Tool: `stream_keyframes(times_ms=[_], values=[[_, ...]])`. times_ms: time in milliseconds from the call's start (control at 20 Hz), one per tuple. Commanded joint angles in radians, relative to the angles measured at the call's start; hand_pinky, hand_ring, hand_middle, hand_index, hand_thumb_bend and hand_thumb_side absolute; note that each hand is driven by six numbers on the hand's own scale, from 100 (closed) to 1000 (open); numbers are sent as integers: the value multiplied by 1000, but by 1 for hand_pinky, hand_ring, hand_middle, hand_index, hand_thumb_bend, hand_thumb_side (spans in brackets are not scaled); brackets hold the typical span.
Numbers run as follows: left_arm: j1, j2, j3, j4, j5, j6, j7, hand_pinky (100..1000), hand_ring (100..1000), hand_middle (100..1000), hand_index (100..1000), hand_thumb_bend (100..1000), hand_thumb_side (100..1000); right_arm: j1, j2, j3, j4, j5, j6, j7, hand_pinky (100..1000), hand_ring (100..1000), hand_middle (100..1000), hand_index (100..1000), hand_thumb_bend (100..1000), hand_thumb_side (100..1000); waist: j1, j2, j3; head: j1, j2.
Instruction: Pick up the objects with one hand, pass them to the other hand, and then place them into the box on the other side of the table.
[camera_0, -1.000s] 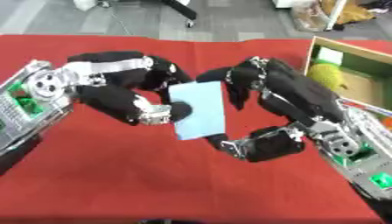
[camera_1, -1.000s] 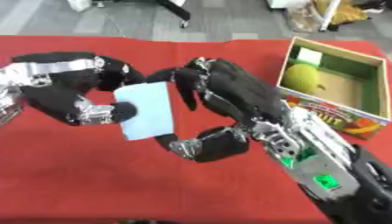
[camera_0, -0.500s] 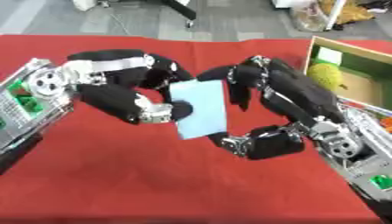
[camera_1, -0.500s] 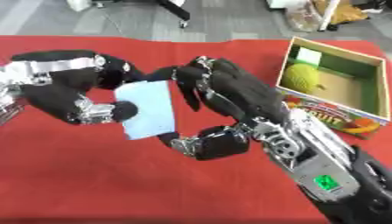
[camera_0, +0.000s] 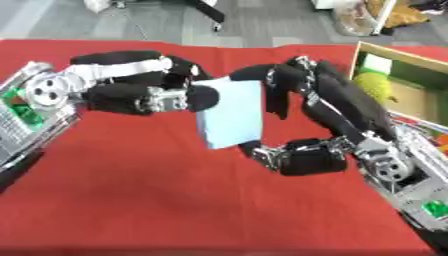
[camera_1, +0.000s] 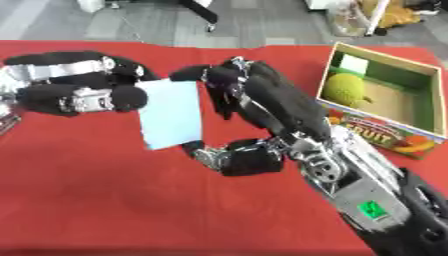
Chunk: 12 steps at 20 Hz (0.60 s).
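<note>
One pale blue block (camera_0: 231, 114) hangs above the red surface (camera_0: 131, 200), pinched by the right hand as the left hand (camera_0: 140, 92) opens; releasing too soon could drop it short of the box (camera_1: 411, 107).

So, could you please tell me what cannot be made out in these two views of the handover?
- The light blue object: its back face is turned away, and its left edge is covered by the left robot hand.
- The box: the left eye view's right edge cuts it off.
- The print on the box's side is blurred.
- The yellow-green thing inside it is too blurred to identify.
</note>
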Motion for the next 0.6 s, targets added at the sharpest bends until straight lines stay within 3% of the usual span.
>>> stream_keyframes(times_ms=[50, 350, 600], values=[[2, 53, 63, -17, -53, 0, 40, 917, 787, 808, 861, 533, 906, -12, -18, -25, -15, 6, 2, -15, 294, 406, 227, 386, 119, 168, 13, -20, 2, -6, 6], [62, 94, 182, -17, -60, 35, 208, 938, 817, 835, 874, 536, 940, -6, -26, -45, -15, 19, 0, -33, 297, 405, 227, 384, 131, 150, 11, -21, 5, -17, 6], [133, 119, 272, -17, 3, -6, 342, 941, 816, 835, 876, 532, 923, 10, -42, -78, -15, 39, 1, -59, 303, 406, 229, 385, 147, 134, 8, -20, 9, -24, 6]])
